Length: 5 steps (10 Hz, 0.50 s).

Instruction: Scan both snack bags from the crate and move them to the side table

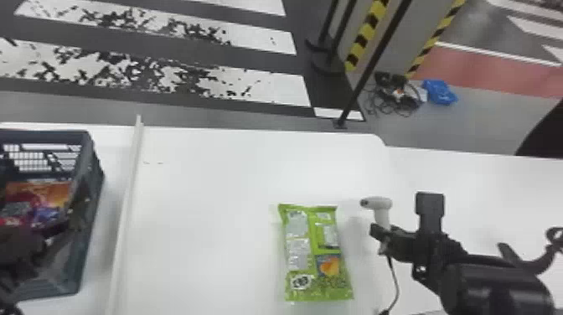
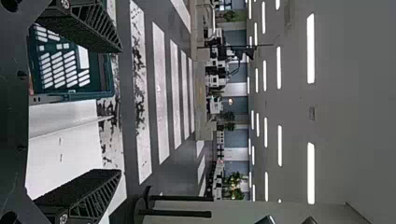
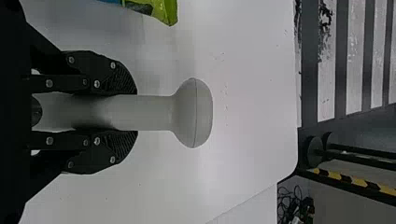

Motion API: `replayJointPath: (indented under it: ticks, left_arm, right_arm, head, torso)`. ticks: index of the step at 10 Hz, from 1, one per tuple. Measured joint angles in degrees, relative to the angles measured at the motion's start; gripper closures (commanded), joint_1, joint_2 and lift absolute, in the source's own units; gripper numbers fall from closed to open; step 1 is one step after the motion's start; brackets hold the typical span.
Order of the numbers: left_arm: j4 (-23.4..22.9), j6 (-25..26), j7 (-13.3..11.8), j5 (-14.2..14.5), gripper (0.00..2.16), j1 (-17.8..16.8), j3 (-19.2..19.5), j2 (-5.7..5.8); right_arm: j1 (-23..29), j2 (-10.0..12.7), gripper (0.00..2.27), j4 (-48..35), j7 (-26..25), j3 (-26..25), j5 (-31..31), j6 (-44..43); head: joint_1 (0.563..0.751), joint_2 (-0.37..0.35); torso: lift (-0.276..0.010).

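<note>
My right gripper (image 1: pixel 383 238) is at the right of the head view, shut on the handle of a white scanner (image 1: pixel 379 204). In the right wrist view, the right gripper (image 3: pixel 126 112) has one finger on each side of the scanner's handle (image 3: pixel 149 113). To the scanner's left, a green snack bag (image 1: pixel 312 251) lies flat on the white table. The dark crate (image 1: pixel 95 176) stands at the far left with an orange packet (image 1: pixel 40 192) inside. My left arm (image 1: pixel 21 247) is over the crate's near part. In the left wrist view, the left gripper (image 2: pixel 119 112) is open and empty.
A raised white strip (image 1: pixel 127 201) runs across the table (image 1: pixel 201 201) between crate and bag. Another white surface (image 1: pixel 473 184) adjoins at the right. The scanner's cable (image 1: pixel 396 285) hangs below my right gripper. Black poles and striped barriers stand beyond the table.
</note>
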Motion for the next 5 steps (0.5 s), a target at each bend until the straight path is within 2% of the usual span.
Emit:
replayJointPath:
  ticks: [5]
  left_arm:
    - [0.1, 0.0, 0.1, 0.1, 0.07, -0.2, -0.1, -0.06]
  right_arm:
    - [-1.4, -0.8, 2.08, 6.8, -0.3, 2.2, 2.7, -6.1]
  head:
    - [0.695, -0.318]
  torso:
    - [-0.029]
